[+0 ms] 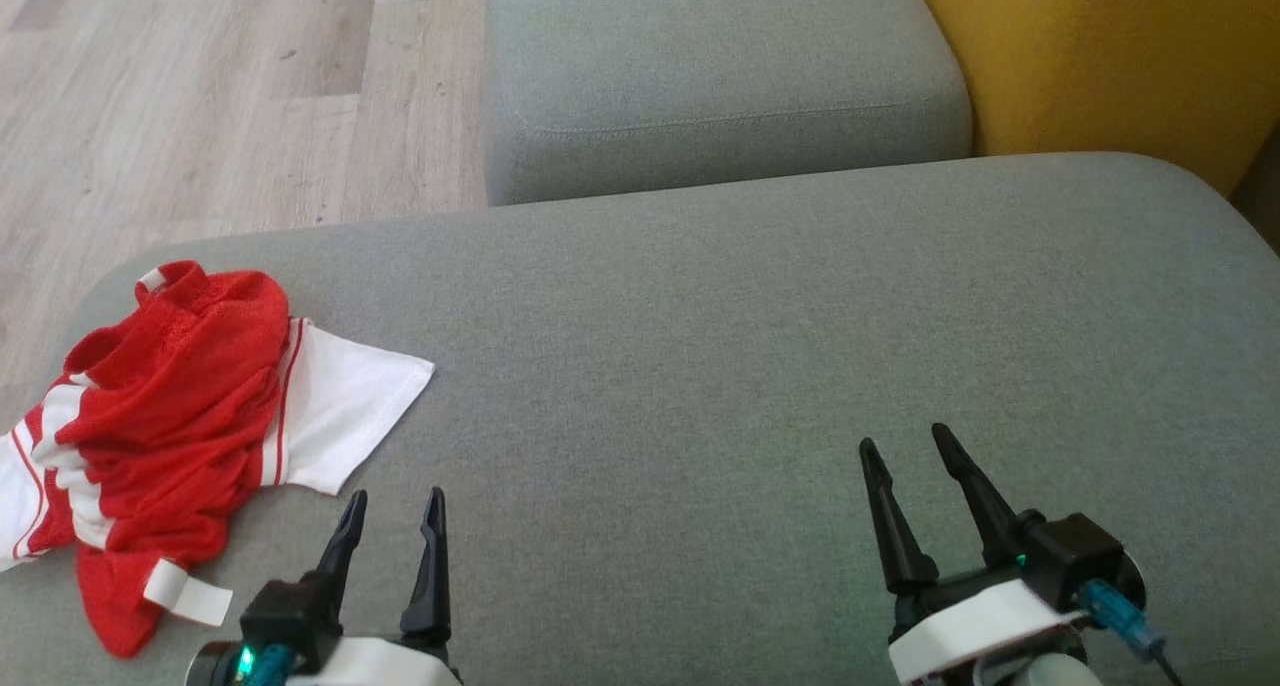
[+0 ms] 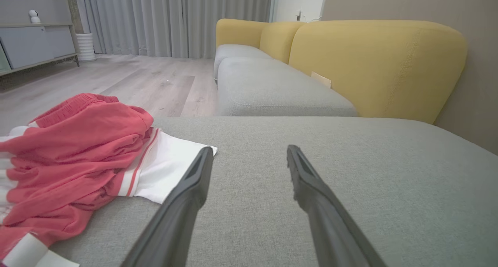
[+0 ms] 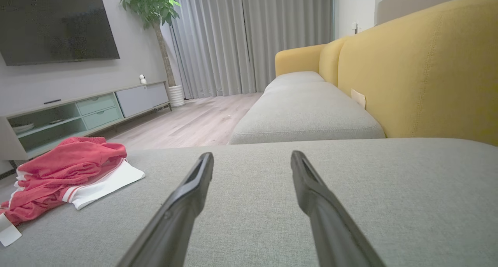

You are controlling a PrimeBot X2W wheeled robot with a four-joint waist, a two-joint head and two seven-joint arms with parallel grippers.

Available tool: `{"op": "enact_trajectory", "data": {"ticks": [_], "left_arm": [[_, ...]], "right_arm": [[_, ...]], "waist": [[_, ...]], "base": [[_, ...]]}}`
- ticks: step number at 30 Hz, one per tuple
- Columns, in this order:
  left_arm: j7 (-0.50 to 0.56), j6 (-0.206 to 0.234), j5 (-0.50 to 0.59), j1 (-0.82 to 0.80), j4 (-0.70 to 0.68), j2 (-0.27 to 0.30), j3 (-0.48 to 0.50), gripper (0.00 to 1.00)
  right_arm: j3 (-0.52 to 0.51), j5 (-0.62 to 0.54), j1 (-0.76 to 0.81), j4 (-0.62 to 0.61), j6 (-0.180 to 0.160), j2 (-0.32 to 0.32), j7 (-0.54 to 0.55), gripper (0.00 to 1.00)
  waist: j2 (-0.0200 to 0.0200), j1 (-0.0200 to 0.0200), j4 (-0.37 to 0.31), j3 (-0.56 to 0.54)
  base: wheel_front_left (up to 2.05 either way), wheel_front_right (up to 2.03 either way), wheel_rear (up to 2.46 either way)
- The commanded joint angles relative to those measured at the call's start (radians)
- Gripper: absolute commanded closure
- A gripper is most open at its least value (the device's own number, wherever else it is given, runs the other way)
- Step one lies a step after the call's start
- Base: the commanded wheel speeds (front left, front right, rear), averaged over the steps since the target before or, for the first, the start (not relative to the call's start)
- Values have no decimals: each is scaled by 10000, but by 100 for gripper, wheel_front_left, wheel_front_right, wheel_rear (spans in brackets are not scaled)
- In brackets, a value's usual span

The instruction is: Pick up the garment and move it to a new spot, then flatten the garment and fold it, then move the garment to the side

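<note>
Nearby, a red-white garment [image 1: 170,436] lies crumpled on the grey sofa cushion [image 1: 720,366].

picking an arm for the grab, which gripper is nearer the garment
Left. The left gripper sits just beside the red and white garment, not touching; the right gripper is far across the cushion.

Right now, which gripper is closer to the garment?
The left gripper: its open fingers sit just beside the white edge of the red-and-white garment, while the right gripper is far off across the grey cushion.
</note>
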Motion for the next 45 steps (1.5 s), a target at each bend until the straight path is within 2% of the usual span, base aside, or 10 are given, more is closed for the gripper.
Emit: {"op": "enact_trajectory", "data": {"ticks": [1, 8, 23, 38, 43, 45], "left_arm": [[-184, 99, 344, -365, -439, -2, 271, 0], [-381, 164, 1073, -301, -657, -30, 296, 0], [-381, -96, 604, -217, -608, -77, 681, 0], [-381, -59, 619, -259, -459, -80, 645, 0], [-381, -3, 667, -307, -417, -81, 634, 0], [-381, 48, 682, -381, -426, -81, 648, 0]], "right_arm": [[233, -357, -511, -425, -7, -80, -207, 0], [166, -1106, -515, -384, -7, -86, -406, 0], [-55, -620, -526, 136, -7, -86, -406, 0], [-5, -498, -586, 241, -7, -85, -406, 0], [-7, -453, -545, 211, -7, -85, -406, 0], [-41, -452, -527, 195, -7, -85, -406, 0]], "waist": [[0, 0, 12, 6], [0, 0, 65, -22], [0, 0, 82, 20], [0, 0, 170, 77], [0, 0, 393, 127], [0, 0, 681, 191]], "base": [[0, 0, 0], [0, 0, 0], [0, 0, 0], [0, 0, 0], [0, 0, 0], [0, 0, 0]]}}
